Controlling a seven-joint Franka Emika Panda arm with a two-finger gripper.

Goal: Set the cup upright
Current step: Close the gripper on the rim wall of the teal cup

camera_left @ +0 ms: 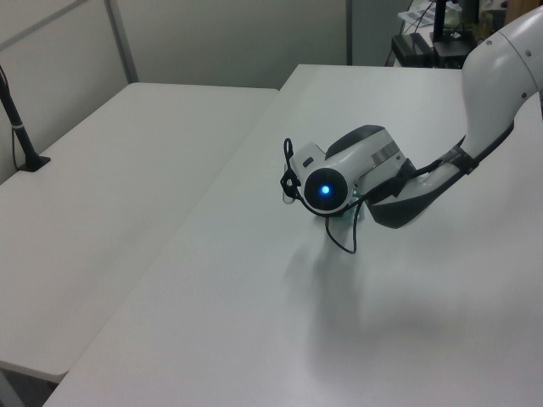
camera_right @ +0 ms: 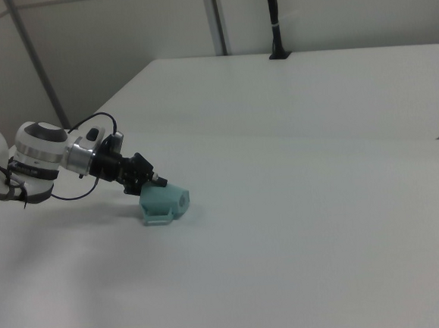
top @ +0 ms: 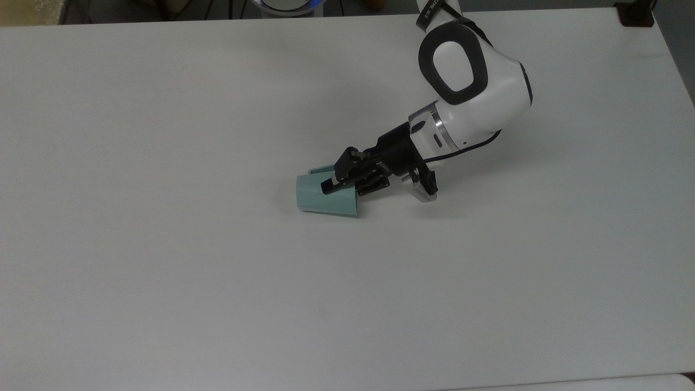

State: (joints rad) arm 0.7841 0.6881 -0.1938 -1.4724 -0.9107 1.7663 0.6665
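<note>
The pale teal cup [top: 320, 202] lies on its side on the white table [top: 163, 163], rim toward the top view's right and narrow base toward the top view's left. Its flat handle [top: 320, 170] points to the far side. My gripper [top: 341, 187] comes in low from the top view's right and is shut on the cup's wall at the rim, one black finger [top: 329, 186] lying over the outside. In the right view the cup [camera_right: 166, 204] rests just right of the gripper [camera_right: 152, 184]. In the left view the wrist hides all but a teal sliver of the cup [camera_left: 357, 213].
A second white table [camera_left: 127, 161] stands beside this one, seen at the back in the right view [camera_right: 312, 81]. A black clamped post [camera_left: 17, 119] stands on that second table. A black clamp [top: 635, 13] sits at the top view's far right corner. Open tabletop surrounds the cup.
</note>
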